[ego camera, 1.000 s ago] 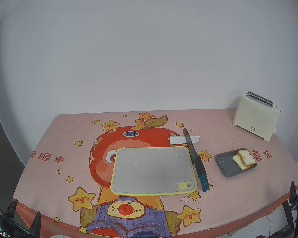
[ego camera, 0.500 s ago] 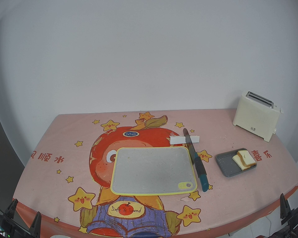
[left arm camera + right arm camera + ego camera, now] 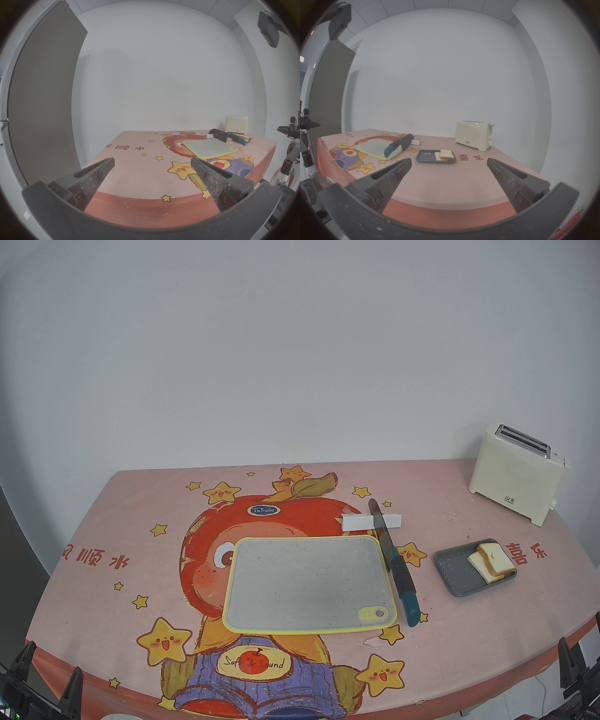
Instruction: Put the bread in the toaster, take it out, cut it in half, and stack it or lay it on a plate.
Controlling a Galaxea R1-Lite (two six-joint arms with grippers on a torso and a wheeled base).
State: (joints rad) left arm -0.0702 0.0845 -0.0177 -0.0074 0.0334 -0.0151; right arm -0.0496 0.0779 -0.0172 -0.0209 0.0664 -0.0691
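Counter (image 3: 125,590) under a pink cartoon cloth. Cutting board (image 3: 306,584), grey with a yellow rim, lies flat mid-counter, and everything below is placed from it.

Knife (image 3: 395,565): just beside the board's right edge and running along it. The teal handle end points to the near counter edge. The dark blade points away, its tip laid over a small white block (image 3: 357,522) that sits just past the board's far right corner.

Plate (image 3: 451,566): a dark grey rectangular tray to the right of the board, beyond the knife and apart from it.

Bread (image 3: 495,559) is on the plate, at the end farther from the board. It looks like two pieces, one lapped over the other, but the overlap is hard to make out from here.

Toaster (image 3: 515,474): cream, upright with its slots up, right of and behind the board, past the plate, near the counter's far right corner. It is not touching the plate.

Left end effector (image 3: 152,161): fingers spread wide with nothing between them. It is off the counter at the near left corner, well apart from the board.

Right end effector (image 3: 448,161): also spread wide and gripping nothing. It is off the near right corner, on the plate's side of the board, well apart from the bread.
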